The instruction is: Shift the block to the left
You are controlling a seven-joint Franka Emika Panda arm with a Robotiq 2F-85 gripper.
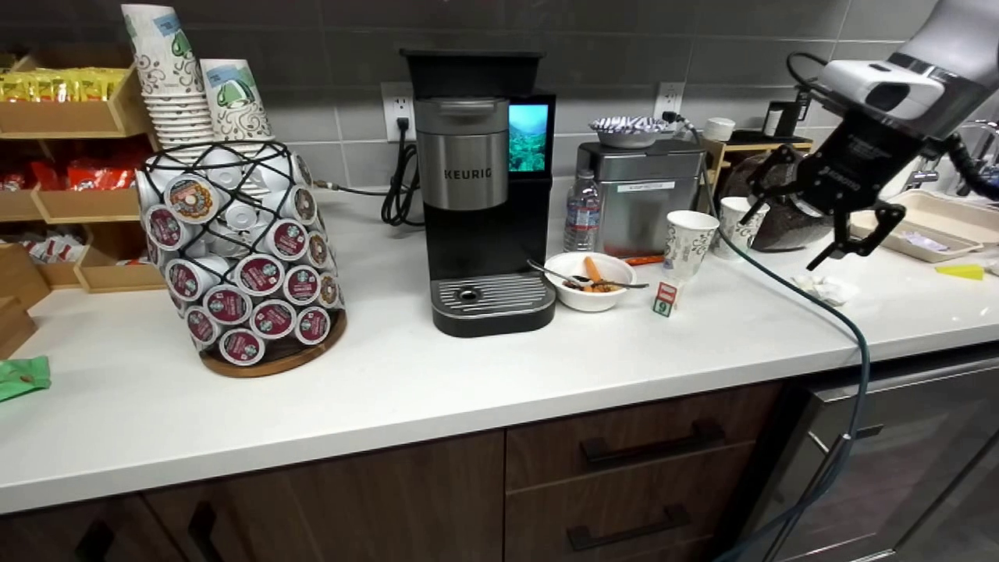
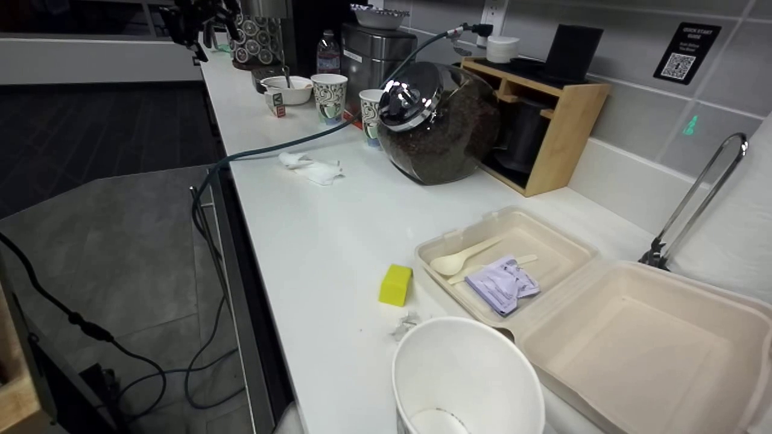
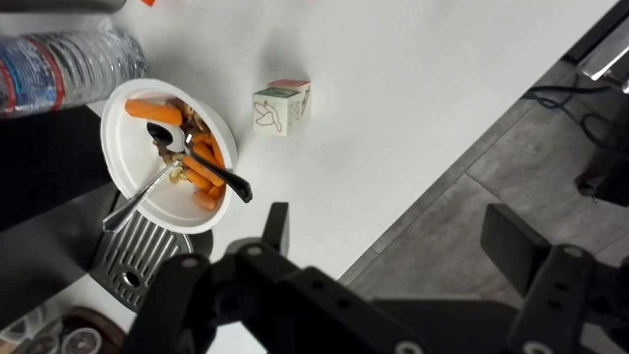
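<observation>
A small letter block [image 1: 664,299], which looks like two touching cubes, one with a red face and one with a green face, sits on the white counter. It also shows in an exterior view [image 2: 275,103] and in the wrist view [image 3: 278,109], where a bird drawing faces the camera. A yellow block [image 2: 395,285] lies on the counter far from it, also seen in an exterior view [image 1: 960,271]. My gripper [image 1: 779,243] is open and empty, raised in the air. In the wrist view its fingers [image 3: 393,236] are wide apart, with counter and floor between them and the letter block beyond.
A white bowl [image 3: 142,196] with carrots and spoons stands beside the letter block. Paper cups [image 1: 687,246], a water bottle [image 1: 582,211] and a coffee machine [image 1: 468,179] are near. A cable [image 2: 283,146] crosses the counter. A takeout box [image 2: 543,235] lies by the yellow block.
</observation>
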